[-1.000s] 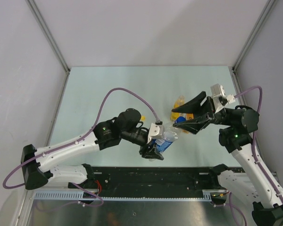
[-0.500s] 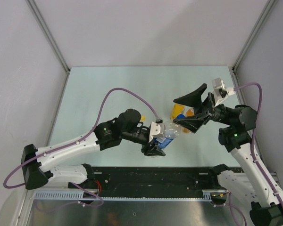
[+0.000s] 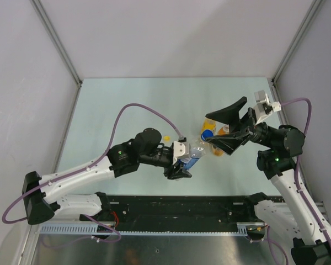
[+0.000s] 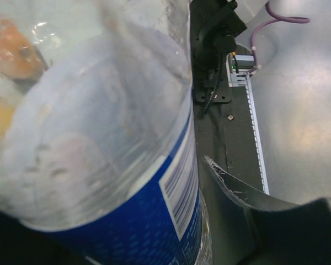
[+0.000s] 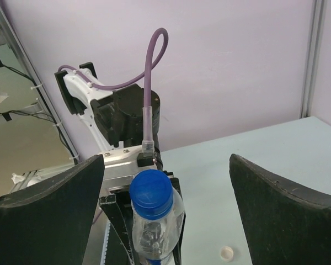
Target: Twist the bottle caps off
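My left gripper (image 3: 181,166) clamps the water bottle (image 3: 195,154) — a brace — so the gaping right gripper (image 5: 166,165) can twist its blue cap (image 5: 150,192).

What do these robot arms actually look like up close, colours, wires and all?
The left arm and right arm are white shells joined by black round joints. A purple cable loops along each arm. The right end effector has two broad black wedge-shaped fingers; the left end effector is black too.
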Tool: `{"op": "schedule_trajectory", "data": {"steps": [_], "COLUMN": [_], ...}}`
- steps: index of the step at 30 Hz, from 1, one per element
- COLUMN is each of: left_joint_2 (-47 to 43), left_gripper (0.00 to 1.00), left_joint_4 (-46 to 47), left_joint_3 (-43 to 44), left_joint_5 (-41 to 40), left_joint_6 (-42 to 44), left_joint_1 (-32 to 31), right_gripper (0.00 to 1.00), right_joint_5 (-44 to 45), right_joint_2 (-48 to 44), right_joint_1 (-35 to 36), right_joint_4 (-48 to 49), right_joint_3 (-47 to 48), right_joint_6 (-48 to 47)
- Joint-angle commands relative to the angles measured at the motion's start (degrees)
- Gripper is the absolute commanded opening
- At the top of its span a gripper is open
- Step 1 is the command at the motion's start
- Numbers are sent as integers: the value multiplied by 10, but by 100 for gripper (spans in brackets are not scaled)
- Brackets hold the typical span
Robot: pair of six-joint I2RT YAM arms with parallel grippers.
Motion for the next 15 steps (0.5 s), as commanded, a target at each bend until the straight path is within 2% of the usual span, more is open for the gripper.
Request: {"op": "schedule_trajectory", "data": {"steps": [1, 9, 15], "left_joint_2": [-12, 31, 64], "left_gripper": [26, 25, 26], "left_joint_4": [30, 30, 26], "left_joint_3": [0, 12, 25], "left_joint_5": [-61, -278, -410], "left_joint_6": [3, -41, -81], "left_joint_1": [3, 3, 0], "right_gripper": [99, 99, 99], "right_joint_5": [28, 137, 276], "right_joint_2": [-7, 8, 6], "right_joint_1": [-5, -5, 1], "right_joint_4": [23, -107, -214], "right_joint_3": [6, 31, 44], "right_joint_6": [17, -14, -23]}}
